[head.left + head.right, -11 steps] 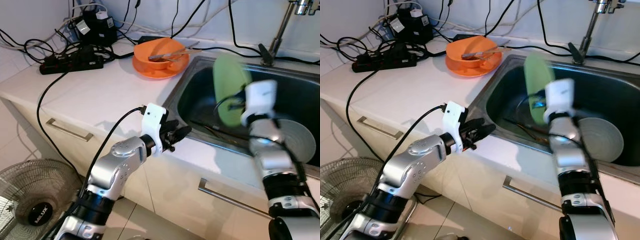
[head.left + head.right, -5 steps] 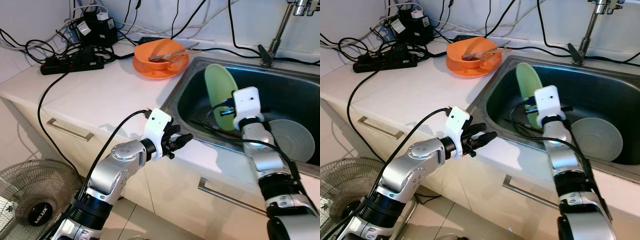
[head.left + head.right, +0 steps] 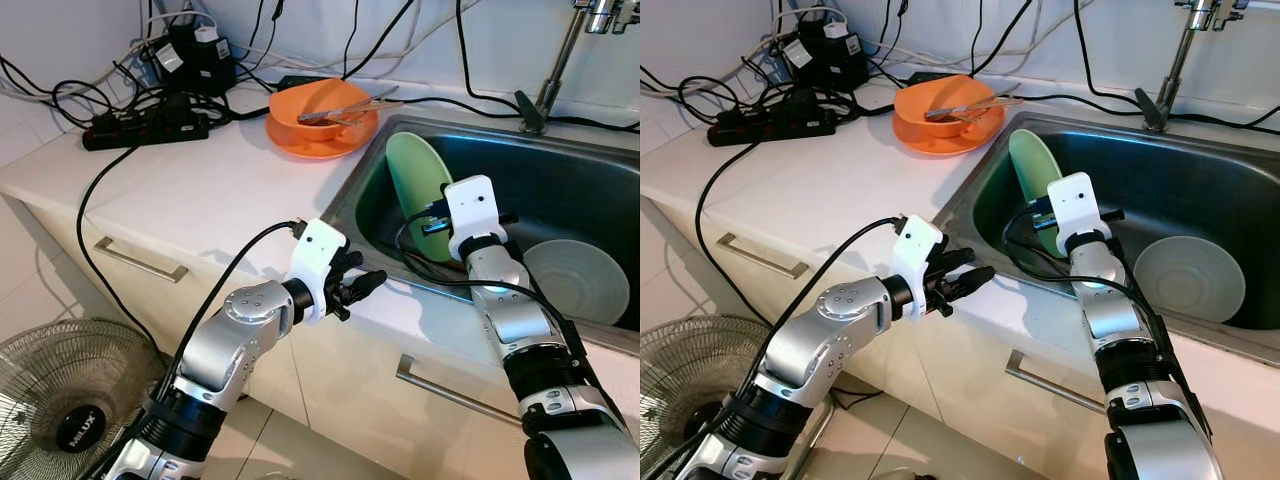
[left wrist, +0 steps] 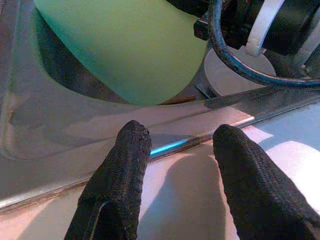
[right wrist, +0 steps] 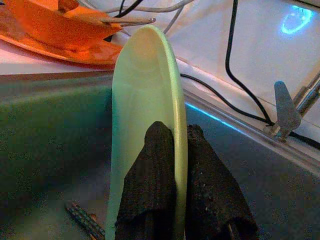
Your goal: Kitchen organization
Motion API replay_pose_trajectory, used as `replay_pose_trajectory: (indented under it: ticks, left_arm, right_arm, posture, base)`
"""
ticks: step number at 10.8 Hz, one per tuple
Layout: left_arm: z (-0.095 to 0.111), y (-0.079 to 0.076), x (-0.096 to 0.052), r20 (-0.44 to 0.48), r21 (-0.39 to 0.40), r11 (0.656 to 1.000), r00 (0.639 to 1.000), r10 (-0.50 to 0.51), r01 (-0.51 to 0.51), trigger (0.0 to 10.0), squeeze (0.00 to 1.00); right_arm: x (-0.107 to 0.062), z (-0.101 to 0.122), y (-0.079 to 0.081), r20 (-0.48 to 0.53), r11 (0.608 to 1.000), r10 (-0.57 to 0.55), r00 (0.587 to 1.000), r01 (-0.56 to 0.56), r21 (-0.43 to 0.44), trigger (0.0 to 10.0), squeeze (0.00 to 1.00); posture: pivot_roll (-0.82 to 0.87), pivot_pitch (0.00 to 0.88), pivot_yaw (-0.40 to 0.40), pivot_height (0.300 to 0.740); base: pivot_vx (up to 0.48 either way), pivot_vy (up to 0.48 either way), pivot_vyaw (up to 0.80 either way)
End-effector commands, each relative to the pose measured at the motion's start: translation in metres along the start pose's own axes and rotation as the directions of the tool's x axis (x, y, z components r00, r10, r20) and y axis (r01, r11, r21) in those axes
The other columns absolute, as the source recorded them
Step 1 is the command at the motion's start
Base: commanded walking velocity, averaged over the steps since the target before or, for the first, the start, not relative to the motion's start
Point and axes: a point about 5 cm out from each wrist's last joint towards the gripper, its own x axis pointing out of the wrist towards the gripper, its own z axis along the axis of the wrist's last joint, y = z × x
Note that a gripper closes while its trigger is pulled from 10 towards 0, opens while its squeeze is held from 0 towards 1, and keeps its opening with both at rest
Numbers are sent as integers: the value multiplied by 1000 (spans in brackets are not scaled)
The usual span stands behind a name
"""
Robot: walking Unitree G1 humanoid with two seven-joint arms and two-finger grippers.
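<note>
Green plate point(image 5: 145, 100) in right end effector point(image 5: 172, 145) (upright)

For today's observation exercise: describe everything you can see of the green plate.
The green plate is plain pale green, smooth and glossy, like plastic or glazed ceramic, with a thin raised rim. It stands on edge, tilted, inside the sink near its left wall. The right gripper pinches its rim, one finger on each face. Whether its lower edge rests on the sink floor cannot be told. Chopsticks lie below it; a grey plate lies flat alongside.
</note>
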Motion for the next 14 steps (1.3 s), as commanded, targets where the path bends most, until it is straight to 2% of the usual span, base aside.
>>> replay_pose_trajectory:
  ticks: [1,2,3,4,5,7,9,10,11,12,13,14]
  left_arm:
    - [-6,-2,0,-33,1,1000,999,-14,14,10000,0]
    - [-7,-3,0,-40,10,1000,999,-18,19,10000,0]
    - [-8,-3,1,-41,10,1000,999,-18,19,10000,0]
    - [-8,-3,1,-39,8,1000,999,-19,19,10000,0]
    - [-8,-3,1,-40,8,1000,999,-21,21,10000,0]
    - [-9,-4,1,-42,7,1000,999,-20,20,10000,0]
    - [-10,-3,1,-44,10,1000,999,-14,14,10000,0]
    - [-9,-2,1,-42,9,1000,999,-11,11,10000,0]
    - [-9,-2,1,-40,8,1000,999,-9,9,10000,0]
    - [-9,-2,2,-40,7,1000,999,-8,8,10000,0]
    - [-10,-3,2,-42,7,1000,999,-9,9,10000,0]
    - [-11,-3,1,-43,7,1000,999,-8,8,10000,0]
  right_arm:
    - [2,7,5,41,1000,12,999,-12,3,10000,1000]
    - [2,7,5,43,1000,11,999,-11,1,10000,1000]
    - [3,10,6,48,1000,12,999,-12,2,10000,898]
    - [3,10,6,50,1000,12,999,-13,3,10000,553]
    - [3,9,7,49,1000,15,999,-16,6,10000,0]
    - [2,9,7,47,1000,7,999,-8,6,10000,0]
    - [3,7,-3,46,1000,-20,999,21,-16,10000,0]
    - [4,8,-10,48,999,-38,998,38,-18,10000,63]
    - [6,9,-20,50,997,-74,996,75,-28,10000,1000]
    - [6,10,-21,52,996,-82,995,84,-39,10000,824]
    - [6,10,-22,52,995,-87,995,89,-41,10000,0]
    - [6,9,-21,51,995,-89,995,91,-39,10000,0]
  posture:
    - [48,0,108,740]
    - [48,0,109,740]
    - [46,0,110,740]
    - [46,0,110,740]
    - [48,0,109,740]
    - [50,0,110,740]
    - [52,0,107,740]
    - [52,0,108,740]
    - [51,0,108,740]
    - [50,0,108,740]
    - [54,0,108,740]
    - [55,0,108,740]
  base:
    - [0,0,0]
    - [0,0,0]
    - [0,0,0]
    - [0,0,0]
    - [0,0,0]
    - [0,0,0]
    - [0,0,0]
    - [0,0,0]
    - [0,0,0]
    - [0,0,0]
    - [0,0,0]
    - [0,0,0]
